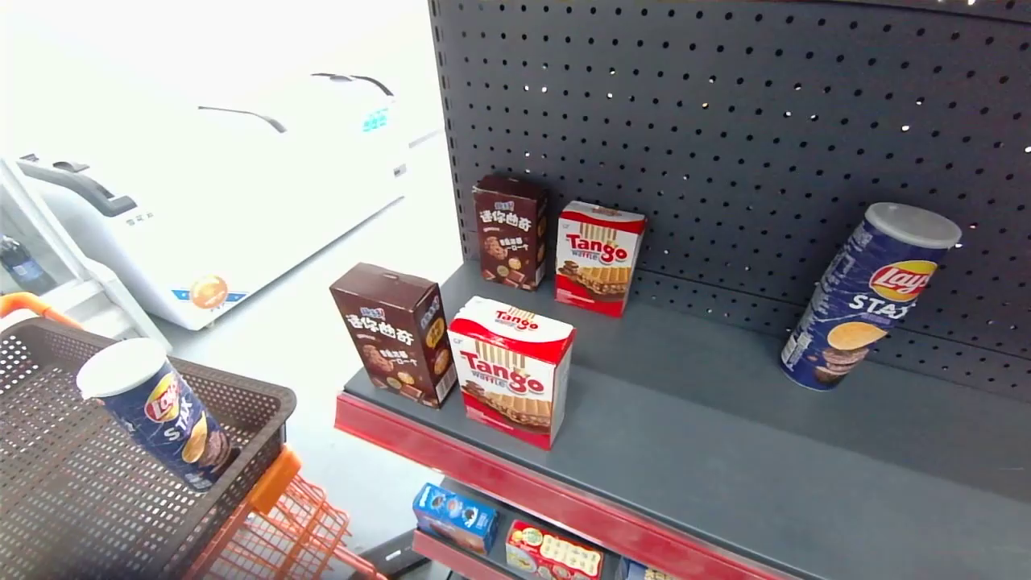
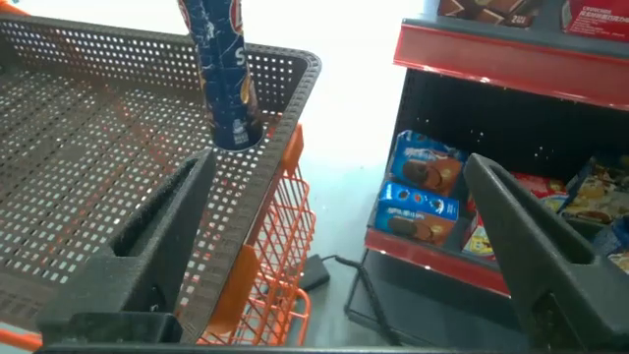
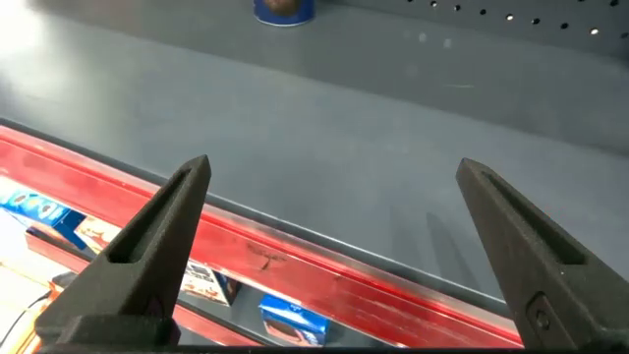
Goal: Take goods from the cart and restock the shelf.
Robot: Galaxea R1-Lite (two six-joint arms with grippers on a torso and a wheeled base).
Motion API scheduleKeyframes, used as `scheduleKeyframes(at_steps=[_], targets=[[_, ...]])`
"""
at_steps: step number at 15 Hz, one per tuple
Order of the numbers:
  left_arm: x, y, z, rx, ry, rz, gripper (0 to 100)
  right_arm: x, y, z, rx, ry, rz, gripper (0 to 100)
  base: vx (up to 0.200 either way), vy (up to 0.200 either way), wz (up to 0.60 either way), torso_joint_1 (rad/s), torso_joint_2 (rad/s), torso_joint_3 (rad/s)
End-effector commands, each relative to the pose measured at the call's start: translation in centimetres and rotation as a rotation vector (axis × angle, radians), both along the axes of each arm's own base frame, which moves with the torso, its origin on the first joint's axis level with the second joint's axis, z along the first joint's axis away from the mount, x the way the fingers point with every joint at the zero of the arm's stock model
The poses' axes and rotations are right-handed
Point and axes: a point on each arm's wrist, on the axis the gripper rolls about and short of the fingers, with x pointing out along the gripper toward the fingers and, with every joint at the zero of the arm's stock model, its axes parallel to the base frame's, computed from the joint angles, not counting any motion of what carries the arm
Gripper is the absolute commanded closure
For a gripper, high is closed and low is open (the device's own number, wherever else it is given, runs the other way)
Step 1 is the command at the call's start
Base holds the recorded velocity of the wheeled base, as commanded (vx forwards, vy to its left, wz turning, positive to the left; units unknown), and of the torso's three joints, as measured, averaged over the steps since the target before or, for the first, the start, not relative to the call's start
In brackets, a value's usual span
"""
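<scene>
Dark perforated basket [image 1: 259, 439], cylindrical blue can [image 1: 155, 412]

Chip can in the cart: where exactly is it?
Head view, robot's left: the chip can stands in the cart basket, by its wall nearest the shelf.

You face a matt grey metal shelf [image 1: 725, 435] with a perforated back panel [image 1: 725, 105] and a glossy red edge strip [image 3: 334, 265]. The shelved chip can [image 1: 866, 298] looks glossy, the front wafer box [image 1: 511, 370] smooth cardboard, the cart basket [image 2: 98, 147] perforated plastic.
</scene>
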Motion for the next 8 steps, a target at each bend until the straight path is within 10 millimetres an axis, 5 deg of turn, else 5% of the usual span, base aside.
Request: scheduleKeyframes(at_steps=[1, 8], targets=[[0.00, 0.00, -0.01, 0.001, 0.000, -0.001, 0, 0.00, 0.00, 0.00, 0.000, -0.001, 0.000, 0, 0.000, 0.000, 0.00, 0.000, 0.00, 0.000], [-0.03, 0.05, 0.10, 0.001, -0.003, 0.022, 0, 0.00, 0.00, 0.00, 0.000, -0.001, 0.000, 0, 0.000, 0.000, 0.00, 0.000, 0.00, 0.000]])
